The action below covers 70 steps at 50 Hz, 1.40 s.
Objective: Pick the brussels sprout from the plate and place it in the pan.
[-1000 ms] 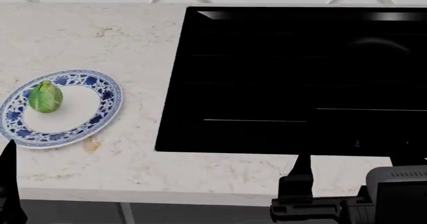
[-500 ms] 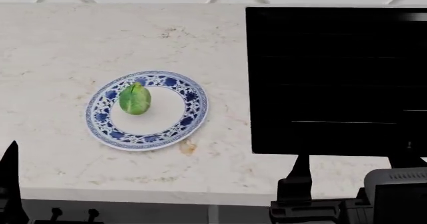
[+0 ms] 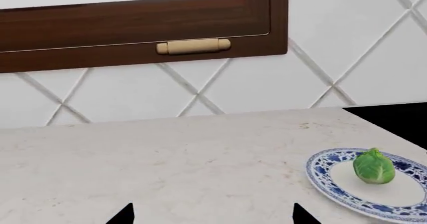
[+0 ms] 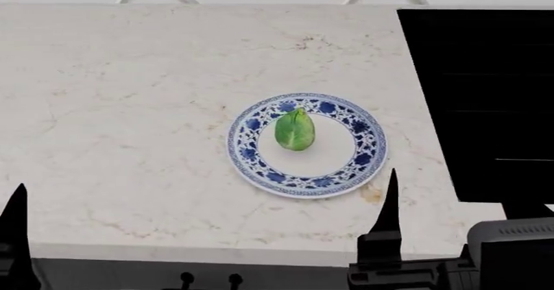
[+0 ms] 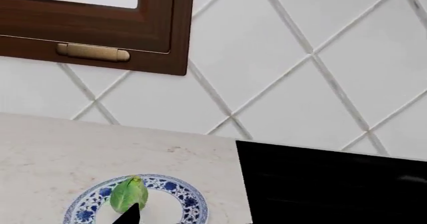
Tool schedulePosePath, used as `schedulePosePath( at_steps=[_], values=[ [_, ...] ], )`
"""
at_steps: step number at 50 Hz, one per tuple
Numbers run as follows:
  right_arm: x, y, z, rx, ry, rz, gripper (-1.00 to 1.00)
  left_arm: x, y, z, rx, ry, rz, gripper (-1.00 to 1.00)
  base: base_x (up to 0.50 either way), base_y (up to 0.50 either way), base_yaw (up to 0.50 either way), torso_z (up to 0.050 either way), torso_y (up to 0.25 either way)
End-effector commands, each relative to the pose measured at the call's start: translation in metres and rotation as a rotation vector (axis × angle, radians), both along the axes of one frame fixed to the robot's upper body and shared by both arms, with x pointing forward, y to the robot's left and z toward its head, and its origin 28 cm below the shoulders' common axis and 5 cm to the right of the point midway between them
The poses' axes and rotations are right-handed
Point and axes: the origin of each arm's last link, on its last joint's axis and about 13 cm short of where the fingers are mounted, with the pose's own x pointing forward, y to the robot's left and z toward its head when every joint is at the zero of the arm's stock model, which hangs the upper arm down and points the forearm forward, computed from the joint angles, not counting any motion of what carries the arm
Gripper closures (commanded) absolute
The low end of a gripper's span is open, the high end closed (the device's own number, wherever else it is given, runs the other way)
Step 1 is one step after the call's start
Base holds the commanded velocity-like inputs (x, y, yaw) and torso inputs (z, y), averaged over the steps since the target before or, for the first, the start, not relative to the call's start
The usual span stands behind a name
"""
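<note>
A small bright green leafy brussels sprout (image 4: 295, 130) stands on the white centre of a round blue floral-rimmed plate (image 4: 255, 163), resting on a pale marbled stone surface (image 4: 113, 108) beside a flat black rectangular cooktop (image 4: 489, 95).

The cooktop (image 4: 484, 102) runs off the head view's right edge, and no pan rim can be made out on its black surface. In the left wrist view the plate (image 3: 333, 181) is cut by the frame edge. Only dark fingertips (image 3: 123, 215) of the left gripper show there, so its opening is probably indeterminable. The right gripper shows one tip (image 5: 128, 215).
</note>
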Motion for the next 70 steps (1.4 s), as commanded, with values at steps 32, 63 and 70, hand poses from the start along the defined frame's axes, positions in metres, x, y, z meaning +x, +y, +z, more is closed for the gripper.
schedulePosePath(
  at_steps=[32, 63, 70],
  values=[
    [0.000, 0.008, 0.015, -0.057, 0.006, 0.104, -1.00, -0.001, -0.001, 0.003, -0.007, -0.012, 0.006, -1.00, 0.33, 0.12, 0.00, 0.000, 0.000],
    [0.000, 0.031, 0.047, 0.207, 0.416, 0.438, -1.00, -0.004, 0.002, 0.003, -0.015, 0.001, 0.000, -1.00, 0.13, 0.01, 0.00, 0.000, 0.000],
    [0.017, 0.032, 0.051, 0.105, 0.520, 0.378, -1.00, -0.004, 0.003, 0.003, -0.030, 0.007, -0.006, -1.00, 0.00, 0.00, 0.00, 0.000, 0.000]
  ],
)
